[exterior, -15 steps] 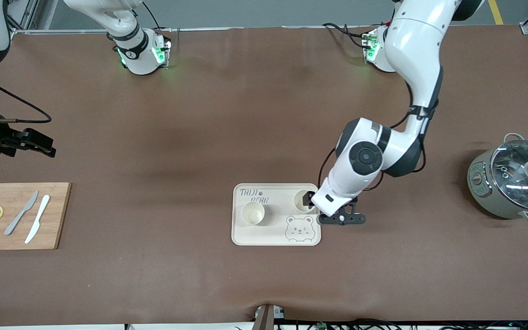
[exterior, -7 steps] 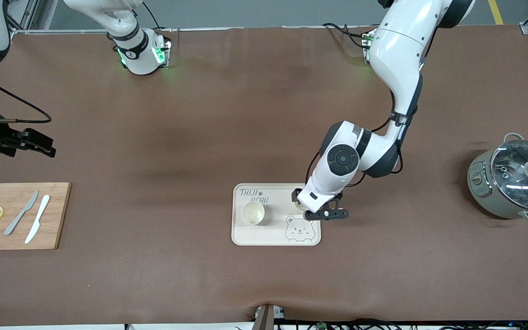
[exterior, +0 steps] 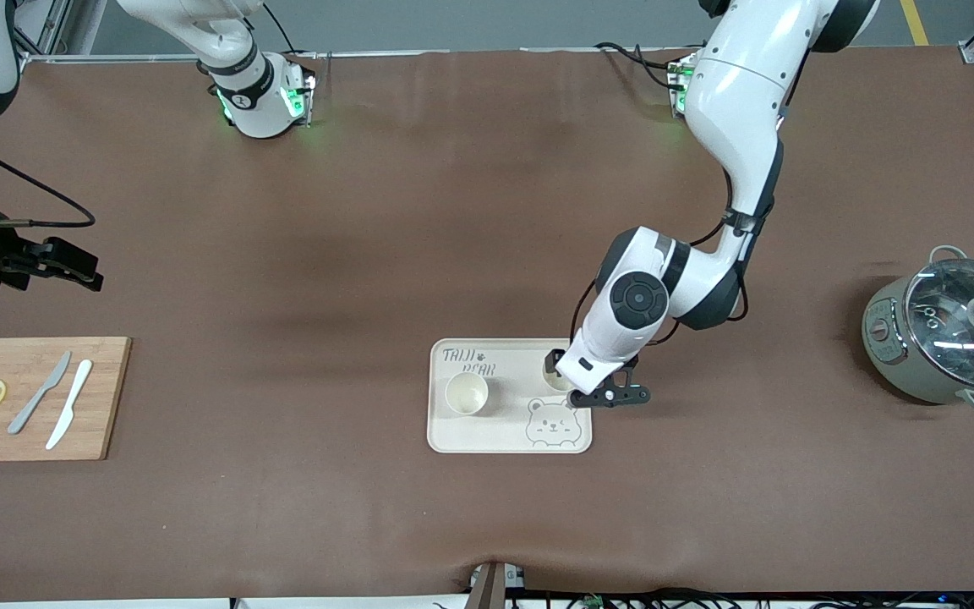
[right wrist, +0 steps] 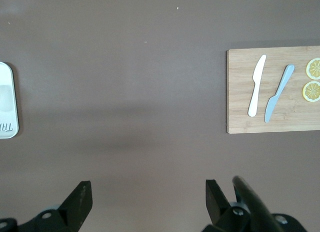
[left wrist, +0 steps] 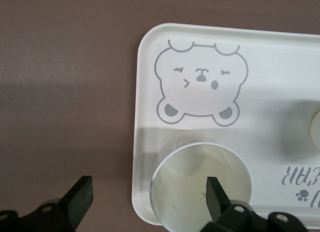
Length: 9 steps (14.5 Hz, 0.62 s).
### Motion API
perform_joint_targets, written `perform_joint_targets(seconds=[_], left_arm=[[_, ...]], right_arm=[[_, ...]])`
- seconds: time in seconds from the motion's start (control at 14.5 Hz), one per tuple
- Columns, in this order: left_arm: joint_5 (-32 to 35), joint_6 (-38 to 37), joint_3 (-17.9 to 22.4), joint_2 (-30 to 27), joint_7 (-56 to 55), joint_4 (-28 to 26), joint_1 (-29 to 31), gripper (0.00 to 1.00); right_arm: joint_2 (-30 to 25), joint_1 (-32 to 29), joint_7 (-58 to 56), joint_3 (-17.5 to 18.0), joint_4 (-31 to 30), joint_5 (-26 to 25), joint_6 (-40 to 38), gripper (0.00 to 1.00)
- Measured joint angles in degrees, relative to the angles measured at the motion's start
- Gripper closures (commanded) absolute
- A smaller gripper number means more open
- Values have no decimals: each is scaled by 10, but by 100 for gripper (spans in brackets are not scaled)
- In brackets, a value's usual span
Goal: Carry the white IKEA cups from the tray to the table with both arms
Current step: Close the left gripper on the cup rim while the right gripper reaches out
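Observation:
Two cream-white cups stand upright on the bear-printed tray (exterior: 453, 436). One cup (exterior: 466, 394) stands toward the right arm's end of it. The other cup (exterior: 556, 381) stands near the tray's edge toward the left arm's end, partly hidden under my left gripper (exterior: 571, 372). In the left wrist view my left gripper (left wrist: 147, 197) is open. One finger hangs over this cup's (left wrist: 195, 192) mouth, the other over the table just off the tray (left wrist: 280, 71). The first cup (left wrist: 316, 129) shows at that picture's edge. My right gripper (exterior: 81, 272) waits, open and empty, over bare table (right wrist: 147, 197).
A wooden cutting board (exterior: 35, 397) with two knives and two lemon slices lies at the right arm's end; it also shows in the right wrist view (right wrist: 272, 89). A grey-green pot with a glass lid (exterior: 948, 338) stands at the left arm's end.
My left hand slid over the tray toward the right arm's end, then a little way back. Both cups stayed standing. The right arm has not moved.

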Motion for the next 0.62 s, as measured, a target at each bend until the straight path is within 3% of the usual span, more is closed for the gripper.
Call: perform_joint_targets(seconds=[0.41, 0.48, 0.55, 0.62], left_arm=[[0, 0, 0, 0, 0, -11, -1, 0], [0, 0, 0, 0, 0, -12, -1, 11], [0, 0, 0, 0, -1, -13, -2, 98], [0, 0, 0, 0, -12, -14, -2, 100]], right_arm=[[-2, 13, 2, 2, 6, 13, 7, 0], [-3, 17, 12, 3, 8, 25, 7, 0], [-4, 24, 36, 3, 11, 37, 7, 0], [-5, 37, 69, 3, 16, 43, 8, 0]])
